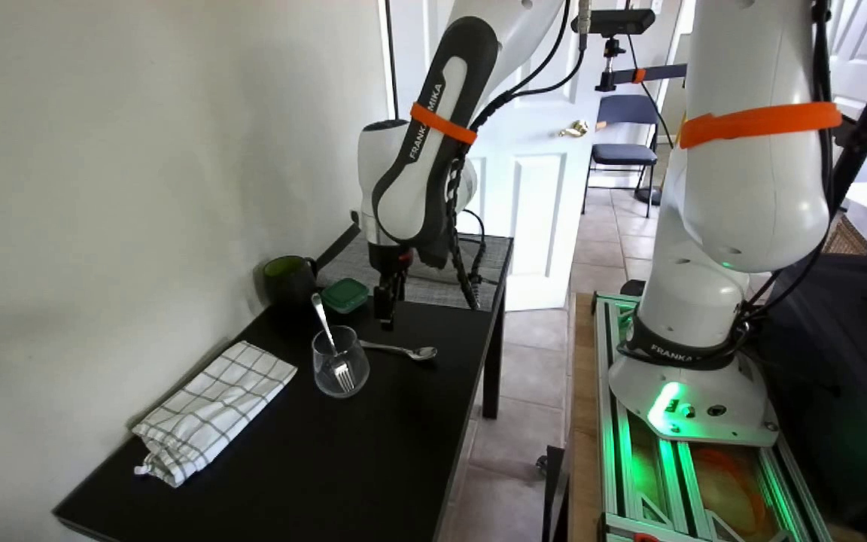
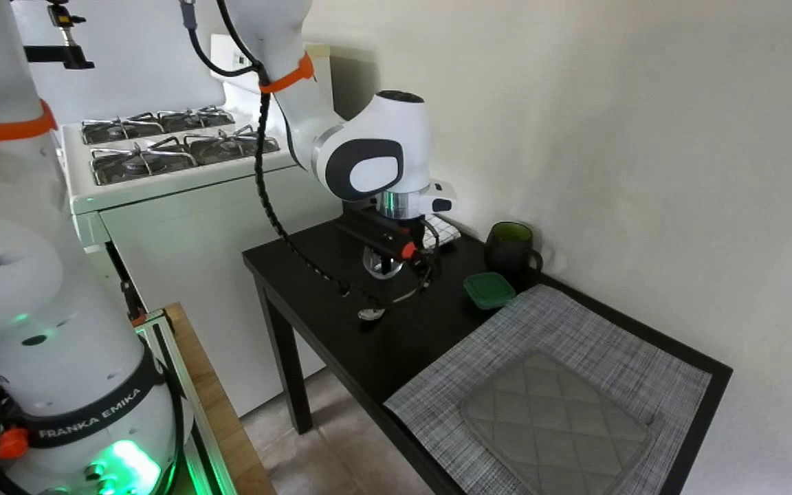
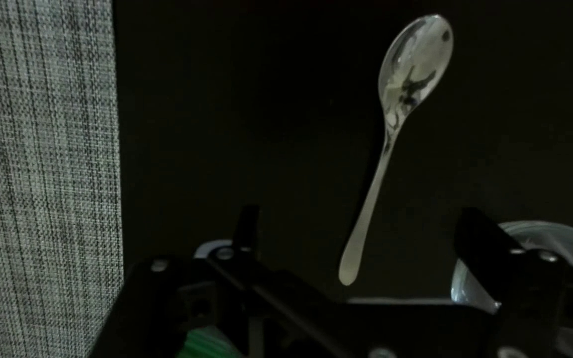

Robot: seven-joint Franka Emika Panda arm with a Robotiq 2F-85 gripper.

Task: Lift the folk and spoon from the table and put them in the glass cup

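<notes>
The glass cup stands on the black table. The fork leans in it, tines down, handle out over the rim. The spoon lies flat on the table beside the cup; its bowl shows in an exterior view, its handle end hidden there. My gripper is above the table near the spoon's handle. In the wrist view the gripper is open and empty, with the spoon's handle below, between the fingers. The cup is partly hidden behind the right finger there.
A dark green mug and a green-lidded container stand near the wall behind the cup. A checked cloth lies along the wall. A grey woven mat with a quilted pad covers one table end.
</notes>
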